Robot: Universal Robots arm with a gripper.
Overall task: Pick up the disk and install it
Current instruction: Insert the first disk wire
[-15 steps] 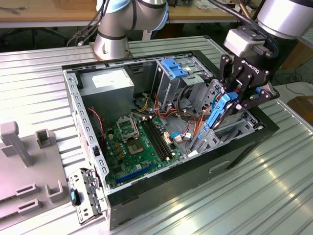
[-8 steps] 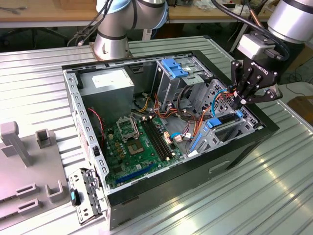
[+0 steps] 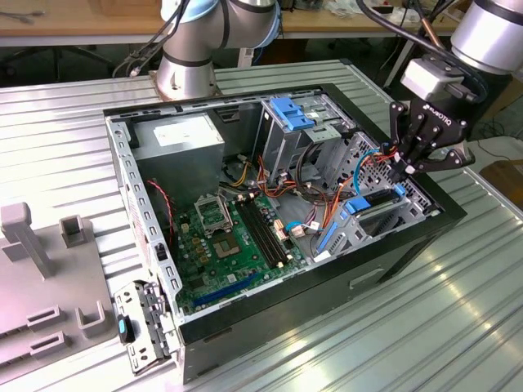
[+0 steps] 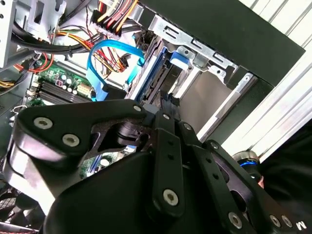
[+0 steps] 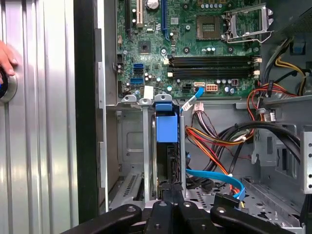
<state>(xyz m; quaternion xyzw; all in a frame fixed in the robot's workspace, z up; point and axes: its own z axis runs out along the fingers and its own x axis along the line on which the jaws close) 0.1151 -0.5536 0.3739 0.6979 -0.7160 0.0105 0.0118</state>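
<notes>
Gripper, fingers shut by the near end of the disk, which stands on edge straight ahead of them in the metal bay. Sitting edgewise, its blue rails presumably line up with the bay's slot, motherboard beyond

Disk, thin grey slab seen edge-on, blue plastic carrier along its upper end, standing on edge, slotted between the metal walls of the drive bay, inside the open computer case
</notes>
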